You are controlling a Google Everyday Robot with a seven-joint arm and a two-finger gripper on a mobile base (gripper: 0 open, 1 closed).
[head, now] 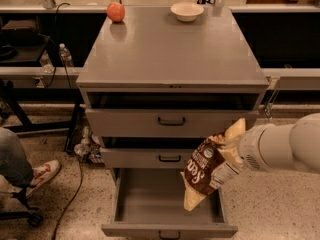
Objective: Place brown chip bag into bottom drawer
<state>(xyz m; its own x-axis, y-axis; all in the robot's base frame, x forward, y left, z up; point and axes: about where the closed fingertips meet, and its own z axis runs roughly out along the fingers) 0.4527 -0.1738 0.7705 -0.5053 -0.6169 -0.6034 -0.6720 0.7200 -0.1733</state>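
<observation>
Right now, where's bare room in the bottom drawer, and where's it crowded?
The bottom drawer floor is bare from its left wall past the middle. Right side is crowded: the brown chip bag hangs over it, held by the gripper above the right wall. Cabinet top is bare forward of the ball and bowl.
</observation>
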